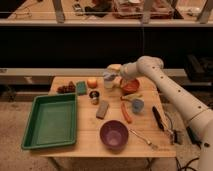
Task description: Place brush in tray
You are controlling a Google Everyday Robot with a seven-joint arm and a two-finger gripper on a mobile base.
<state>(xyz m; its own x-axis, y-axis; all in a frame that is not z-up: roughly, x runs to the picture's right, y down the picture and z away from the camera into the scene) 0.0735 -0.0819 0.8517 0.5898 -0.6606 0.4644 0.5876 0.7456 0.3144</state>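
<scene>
The hand hangs over the far middle of the wooden tabletop, just above centre of the frame, at the end of a white arm that reaches in from the right edge. Its fingers stand apart and nothing shows between them. Directly right of the hand, close beside it, sits a red-orange bowl. To the left of the hand lies a round orange fruit, with a small green sponge-like block and a dark red bunch of grapes further left along the far edge. Below the hand, toward the viewer, stand a small dark can and a grey rectangular block. To the right of these are a blue cup and an orange carrot-like stick lying roughly lengthwise toward the viewer. The brush, slim and all black, lies on the tabletop near its right edge, in the right-centre of the frame, under the arm's forearm and well apart from the hand. Near the front edge sit a purple round bowl and, to its right, a thin silver utensil. The tray, large, green and shallow, takes up the left end of the tabletop in the lower left of the frame, well apart from the brush, with nothing visible inside it.
</scene>
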